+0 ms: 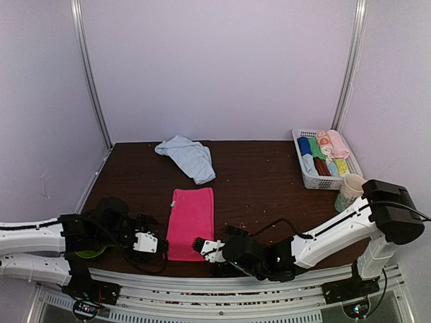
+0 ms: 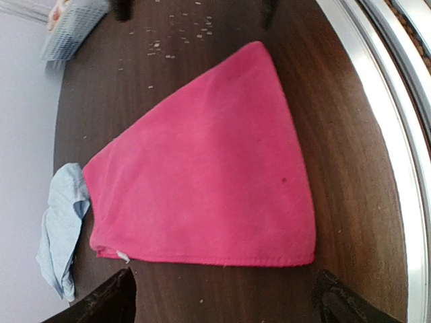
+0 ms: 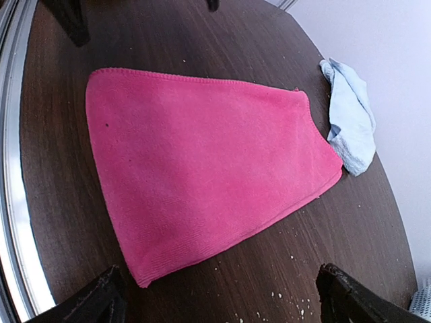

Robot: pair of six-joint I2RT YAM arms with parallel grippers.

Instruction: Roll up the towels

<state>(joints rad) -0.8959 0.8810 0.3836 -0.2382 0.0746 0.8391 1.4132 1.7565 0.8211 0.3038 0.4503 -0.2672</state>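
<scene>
A magenta-pink towel (image 1: 191, 222) (image 2: 209, 168) (image 3: 202, 175) lies spread flat near the table's front edge, between the two arms. A pale light blue towel (image 1: 188, 157) (image 2: 60, 229) (image 3: 350, 121) lies crumpled farther back. My left gripper (image 1: 161, 243) (image 2: 225, 303) is open just left of the pink towel's near end, nothing between its fingers. On the towel's right side my right gripper (image 1: 197, 245) (image 3: 222, 299) is also open and empty, its tips just short of the cloth's edge.
A white basket (image 1: 300, 159) of small coloured towel rolls stands at the back right, with a patterned cup (image 1: 348, 192) in front of it. A green object (image 1: 87, 253) shows under the left arm. Pale crumbs dot the dark table (image 1: 262, 182). A metal rail (image 2: 390, 134) runs along the front edge.
</scene>
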